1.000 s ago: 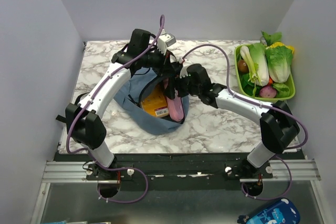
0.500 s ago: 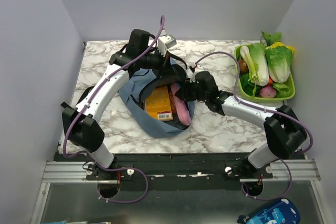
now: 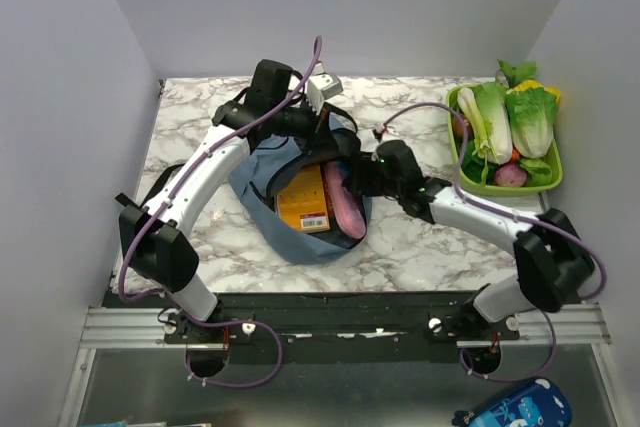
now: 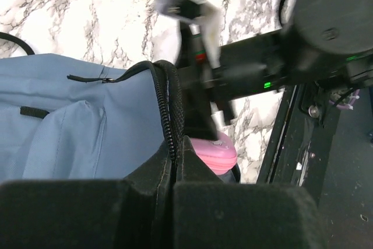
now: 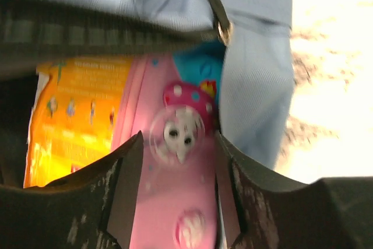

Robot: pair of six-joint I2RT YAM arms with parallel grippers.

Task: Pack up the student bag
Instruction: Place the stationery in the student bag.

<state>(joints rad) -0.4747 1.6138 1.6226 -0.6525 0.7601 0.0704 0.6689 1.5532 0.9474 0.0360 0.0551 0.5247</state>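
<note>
The dusty-blue student bag [image 3: 300, 237] lies open in the middle of the table. My left gripper [image 3: 318, 135] is shut on its black zipper rim [image 4: 169, 115] and holds the mouth up. Inside lie an orange book [image 3: 302, 199] and a pink pencil case [image 3: 347, 209]. My right gripper [image 3: 350, 172] reaches into the bag mouth. In the right wrist view its jaws [image 5: 178, 150] stand open on either side of the pink case [image 5: 175, 202], which is blurred, with a thin gap on the right side. The book [image 5: 76, 109] lies to the case's left.
A green tray [image 3: 455, 152] of vegetables stands at the back right of the table. A bright blue pouch [image 3: 515, 409] lies off the table, below its front edge on the right. Black bag straps [image 3: 160, 182] trail to the left.
The pink pencil case was already in the bag beside the book, and it shifted a little to the right with the bag. My left gripper kept hold of the rim.
</note>
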